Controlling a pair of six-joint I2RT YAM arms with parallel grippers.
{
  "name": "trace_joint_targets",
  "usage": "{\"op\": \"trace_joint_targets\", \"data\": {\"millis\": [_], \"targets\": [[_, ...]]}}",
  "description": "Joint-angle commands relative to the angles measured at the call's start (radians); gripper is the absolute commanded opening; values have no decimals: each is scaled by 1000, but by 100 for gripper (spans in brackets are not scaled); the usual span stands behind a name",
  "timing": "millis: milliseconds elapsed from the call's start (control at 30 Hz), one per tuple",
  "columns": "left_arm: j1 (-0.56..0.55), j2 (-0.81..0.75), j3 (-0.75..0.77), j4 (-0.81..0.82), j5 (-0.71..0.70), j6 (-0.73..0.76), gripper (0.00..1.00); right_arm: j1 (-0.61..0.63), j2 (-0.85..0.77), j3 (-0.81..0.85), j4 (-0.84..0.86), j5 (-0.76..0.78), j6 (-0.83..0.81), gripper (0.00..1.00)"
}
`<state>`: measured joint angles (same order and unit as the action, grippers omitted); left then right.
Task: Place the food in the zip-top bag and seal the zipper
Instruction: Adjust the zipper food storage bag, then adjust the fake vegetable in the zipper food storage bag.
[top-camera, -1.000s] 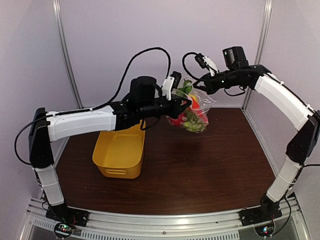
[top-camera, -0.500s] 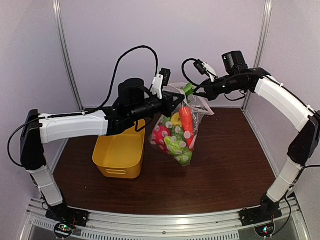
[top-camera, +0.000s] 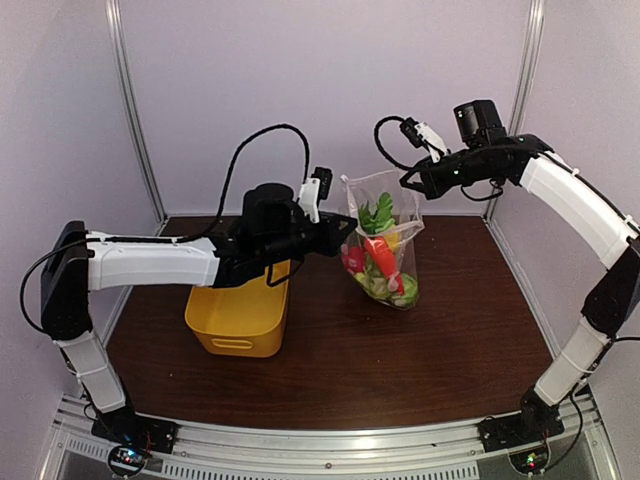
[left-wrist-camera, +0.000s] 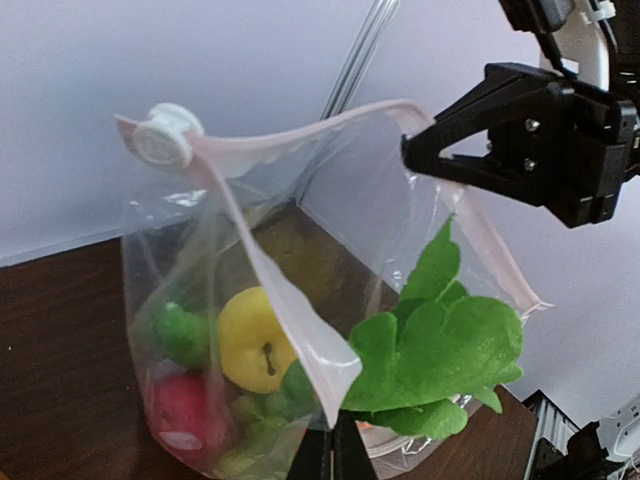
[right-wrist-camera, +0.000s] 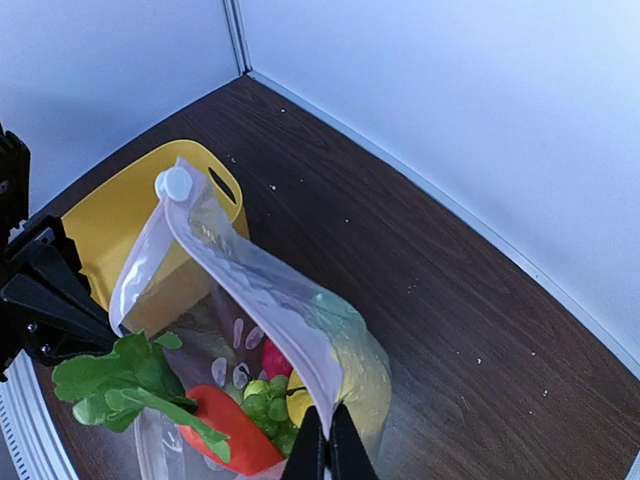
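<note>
Looking down from above, we find a rectangular yellow plastic basket at the left of the dark brown wooden table, with the left arm reaching over it. The left gripper is closed to a thin pinch on one lip of the clear, crinkly, pale-dotted zip-top bag.

A second ago this bag was bunched up high between the two arms. Half a second ago it swung low and slanted towards the basket. Now it hangs upright in the middle of the table, just right of the basket, its bottom at or just above the wood; we cannot tell which.

The small plastic toy food has settled into the lower half. From the wrist views we make out a yellow fruit, a red one, green grapes and an orange carrot whose green leafy top pokes up to the mouth. The thin pinkish zipper strip gapes open, with its white round slider parked at one corner.

At the right, the right gripper is likewise fully closed, nipping the opposite lip higher up. We judge the filling done and the sealing not begun. The leaves must be tucked below the strip and the lips drawn together before the slider can run across.
</note>
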<state>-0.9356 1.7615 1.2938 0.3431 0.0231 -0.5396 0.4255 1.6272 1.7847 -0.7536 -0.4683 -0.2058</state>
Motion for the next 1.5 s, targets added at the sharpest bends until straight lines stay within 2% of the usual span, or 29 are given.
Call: {"op": "trace_joint_targets", "data": {"millis": [0, 67, 167, 300, 367, 500, 600, 667, 733, 867, 1000, 1133, 1300, 1400, 1467], "targets": [[3, -18, -39, 1, -68, -110, 7, 12, -28, 6, 41, 63, 43, 0], [2, -25, -41, 12, -32, -117, 15, 27, -2, -7, 35, 31, 51, 0], [-13, -56, -51, 44, 18, -105, 16, 29, 31, -15, 25, -17, 76, 0], [-19, -96, -29, -16, 53, -83, 27, 34, 25, -18, 44, -50, 96, 0], [-19, -94, 2, -49, 118, -66, 32, 35, 22, -17, 48, -52, 101, 0], [-39, -22, 155, -240, 257, -47, 49, 38, 23, -24, 46, -53, 105, 0], [-68, 3, 211, -361, 200, -15, 60, 39, 19, -32, 48, -57, 106, 0], [-74, 15, 254, -473, 130, 22, 62, 42, 10, -41, 54, -60, 108, 0], [-76, 32, 293, -533, 93, 53, 62, 44, 4, -48, 58, -58, 110, 0], [-75, 122, 409, -677, 122, 83, 62, 48, -1, -44, 53, -60, 112, 0], [-75, 181, 463, -736, 90, 72, 60, 53, -8, -46, 51, -60, 109, 0], [-71, 185, 466, -745, -41, 55, 48, 61, -21, -59, 53, -62, 107, 0], [-54, 180, 455, -677, -66, 39, 21, 80, -38, -78, 53, -54, 92, 0], [-50, 179, 452, -611, -8, 36, 18, 97, -43, -91, 45, -58, 77, 0], [-45, 182, 452, -576, 60, 21, 24, 103, -50, -101, 44, -62, 70, 0]]}}
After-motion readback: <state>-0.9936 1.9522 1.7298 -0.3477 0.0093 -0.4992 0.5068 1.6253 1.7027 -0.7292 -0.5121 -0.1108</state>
